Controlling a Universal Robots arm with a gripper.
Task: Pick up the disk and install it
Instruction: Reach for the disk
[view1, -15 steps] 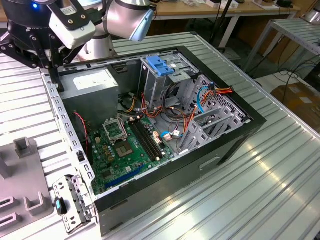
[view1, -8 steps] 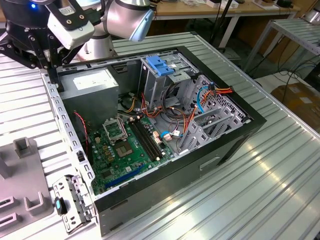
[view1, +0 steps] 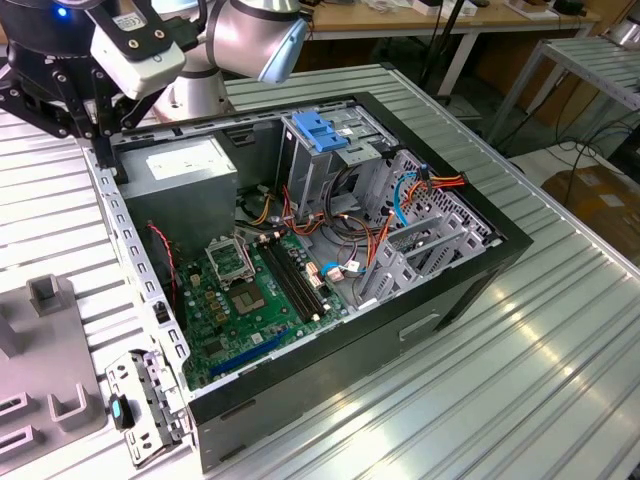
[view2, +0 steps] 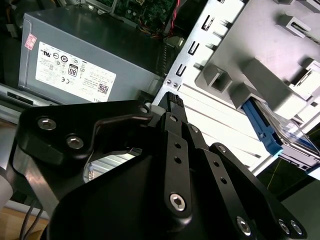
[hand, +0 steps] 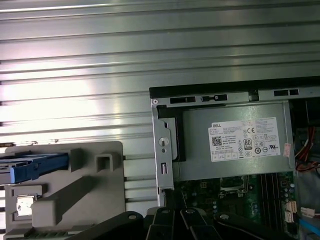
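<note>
Task barely started. In the first wrist view the disk sits in a grey holder on the table, outside the case, off to one side of the jaws and well apart from them. Jaws hang over the case edge near the power supply, not on the disk; closed, holding nothing. Pickup and install into the cage are both left.

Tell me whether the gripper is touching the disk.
Apart. In the first wrist view the disk lies in the grey holder, and bare holder and table separate it from the gripper.
</note>
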